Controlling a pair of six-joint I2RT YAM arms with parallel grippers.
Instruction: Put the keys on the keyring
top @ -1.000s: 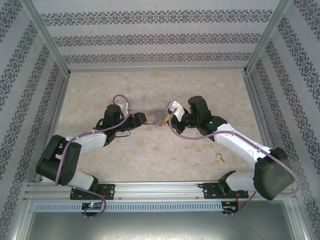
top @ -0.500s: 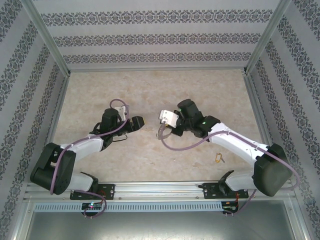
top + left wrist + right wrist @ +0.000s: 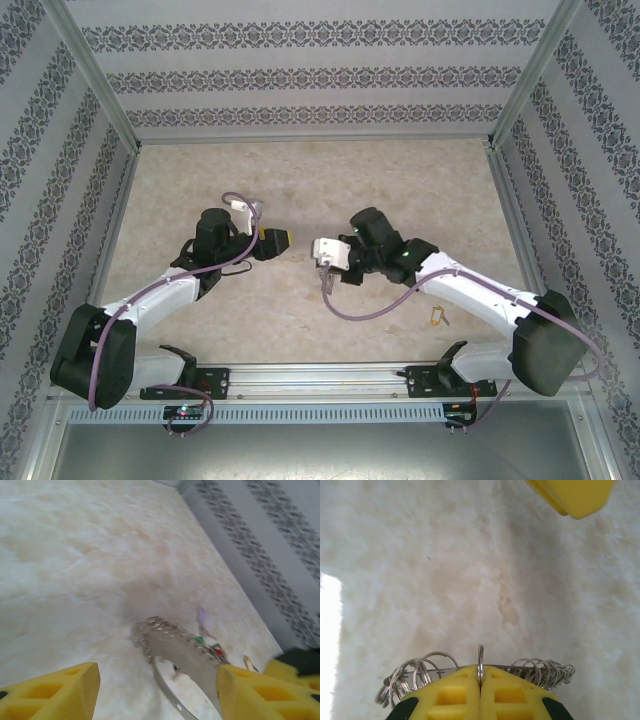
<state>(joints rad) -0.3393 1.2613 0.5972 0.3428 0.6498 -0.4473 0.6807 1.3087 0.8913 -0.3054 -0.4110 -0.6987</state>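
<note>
Table [image 3: 200,180], with your left gripper [image 3: 157,685] standing fingers apart and empty; your right gripper [image 3: 480,680] is pinched closed on the keyring [image 3: 535,671], held mid-table between both grippers; one yellow-tagged key [image 3: 436,317] lies apart, beside your right arm [image 3: 470,290]

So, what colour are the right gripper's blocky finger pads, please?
Yellow; the pads show best in right wrist view.

The keyring [image 3: 532,670] is half hidden behind the right hand [image 3: 480,679].
</note>
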